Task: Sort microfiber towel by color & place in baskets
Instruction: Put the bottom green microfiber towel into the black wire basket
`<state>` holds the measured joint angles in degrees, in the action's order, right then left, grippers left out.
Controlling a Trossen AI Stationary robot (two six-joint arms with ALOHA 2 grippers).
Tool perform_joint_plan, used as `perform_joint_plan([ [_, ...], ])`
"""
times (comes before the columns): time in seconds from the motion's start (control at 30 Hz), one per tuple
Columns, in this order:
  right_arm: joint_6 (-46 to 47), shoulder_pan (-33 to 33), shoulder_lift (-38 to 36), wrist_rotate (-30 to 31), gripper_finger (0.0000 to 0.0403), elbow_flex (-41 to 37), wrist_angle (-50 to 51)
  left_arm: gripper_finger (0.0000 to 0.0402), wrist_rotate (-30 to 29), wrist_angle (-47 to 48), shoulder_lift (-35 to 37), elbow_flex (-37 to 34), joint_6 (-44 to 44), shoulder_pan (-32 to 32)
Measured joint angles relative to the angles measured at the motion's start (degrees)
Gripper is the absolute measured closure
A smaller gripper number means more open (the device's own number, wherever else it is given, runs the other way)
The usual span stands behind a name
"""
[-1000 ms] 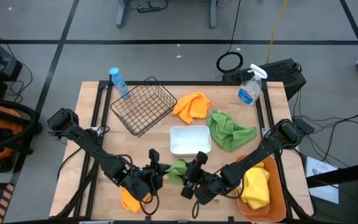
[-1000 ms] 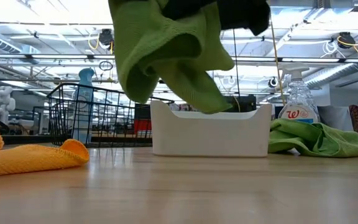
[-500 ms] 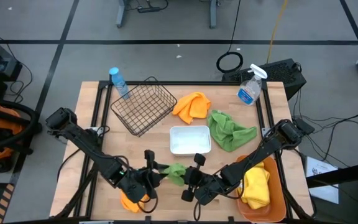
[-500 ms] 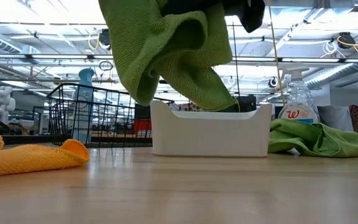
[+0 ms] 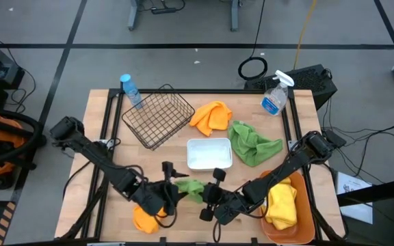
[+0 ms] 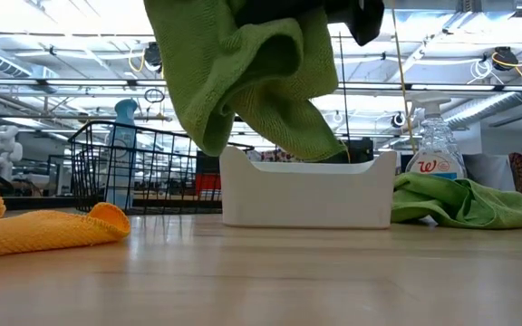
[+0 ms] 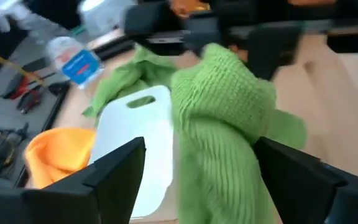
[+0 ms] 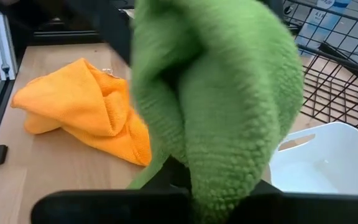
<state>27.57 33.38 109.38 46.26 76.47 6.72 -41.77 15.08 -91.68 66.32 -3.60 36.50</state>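
A green towel (image 5: 190, 188) hangs in my right gripper (image 5: 207, 195), which is shut on it near the table's front, in front of the white tray (image 5: 209, 145). My left gripper (image 5: 173, 188) is open; in the left wrist view its fingers (image 7: 114, 174) stand on either side of this towel (image 7: 222, 124). An orange towel (image 5: 142, 219) lies under my left arm. A second orange towel (image 5: 211, 116) and a second green towel (image 5: 252, 143) lie behind and beside the tray. A yellow towel (image 5: 282, 205) lies in the orange tub (image 5: 305, 208). The black wire basket (image 5: 157, 116) stands at the back left. My right gripper holds the green towel by a bunched fold (image 8: 185, 155), coming level from the table's right side; the cloth bulges over the fingers and hides them. The towel hangs below the gripper, lifted clear of the table (image 6: 243, 91).
A clear spray bottle (image 5: 273, 99) stands at the back right and a blue-capped bottle (image 5: 130, 89) at the back left beside the wire basket. Bare wood shows between the basket and my left arm.
My left gripper has opened, staying close to the hanging green towel. The towel has shifted slightly toward the left while staying lifted clear in my right gripper.
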Motion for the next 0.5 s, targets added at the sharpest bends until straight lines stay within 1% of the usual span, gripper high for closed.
perform_joint_plan([
  [0.1, -1.1, -0.1, 0.0, 0.0, 0.0395, 0.0, 0.0, 0.0107, 7.1, -1.8, -0.9, 0.0, 3.6, -1.3],
  [0.13, -1.6, -0.1, 0.0, 0.0, 0.0395, 0.0, 0.0, 0.0115, 8.6, -2.0, -1.1, 0.0, 4.2, -1.5],
  [0.17, -2.2, -0.1, 0.0, -0.1, 0.0395, 0.0, 0.0, 0.0126, 9.8, -2.4, -1.2, 0.0, 4.7, -1.8],
  [0.23, -3.9, -0.1, 0.0, -0.1, 0.0395, 0.0, 0.0, 0.0153, 10.0, -2.8, -1.1, 0.0, 5.6, -2.2],
  [0.37, -8.7, -0.2, 0.0, -0.2, 0.0395, 0.0, 0.0, 0.0235, 10.1, -2.0, -1.1, 0.0, 8.0, -3.4],
  [0.5, -12.9, -0.7, 0.0, -0.1, 0.0394, 0.0, 0.1, 0.0340, 11.2, -2.0, -1.1, 0.0, 10.0, -5.1],
])
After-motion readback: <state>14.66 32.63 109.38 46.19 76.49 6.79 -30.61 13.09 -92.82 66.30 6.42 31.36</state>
